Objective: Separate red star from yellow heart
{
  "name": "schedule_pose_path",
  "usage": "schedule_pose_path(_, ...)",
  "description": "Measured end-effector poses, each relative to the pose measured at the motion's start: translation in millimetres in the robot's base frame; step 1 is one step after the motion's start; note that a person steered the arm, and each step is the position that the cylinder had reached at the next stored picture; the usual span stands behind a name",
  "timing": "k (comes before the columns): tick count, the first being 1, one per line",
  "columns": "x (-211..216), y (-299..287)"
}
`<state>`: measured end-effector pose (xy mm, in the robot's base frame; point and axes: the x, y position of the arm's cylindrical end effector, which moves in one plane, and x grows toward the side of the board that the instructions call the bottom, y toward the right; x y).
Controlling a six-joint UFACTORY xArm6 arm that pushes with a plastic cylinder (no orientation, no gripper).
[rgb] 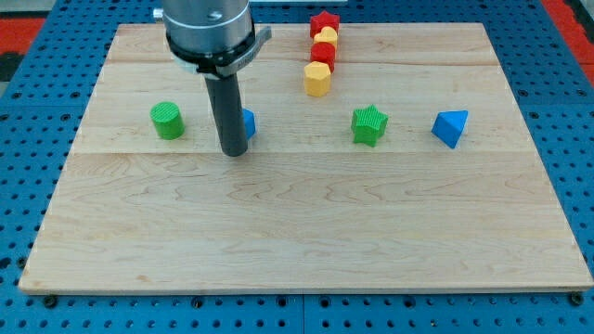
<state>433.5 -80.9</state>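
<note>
We see the red star (324, 21) touching the yellow heart (327, 38). Our rod stands upright, my tip (234, 152) well left of and below the star, touching neither.

Wooden board (306, 232): pale, light-grained planks with faint seams running across, lying flat and filling most of the frame; blue surface (28, 139): patterned with rows of small holes, showing around the board at the left, right and bottom edges; red patch (23, 23): showing in the upper left corner, another in the upper right; lighting: falling evenly, casting soft shadows.
</note>
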Motion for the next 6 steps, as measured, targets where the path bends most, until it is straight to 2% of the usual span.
schedule_pose_path(1,31.1,0.4)
schedule_pose_path(2,88.3,71.6)
schedule_pose_path(3,104.0,169.1)
schedule_pose_path(4,99.7,306.1)
schedule_pose_path(5,56.6,423.0)
schedule_pose_path(6,42.0,426.2)
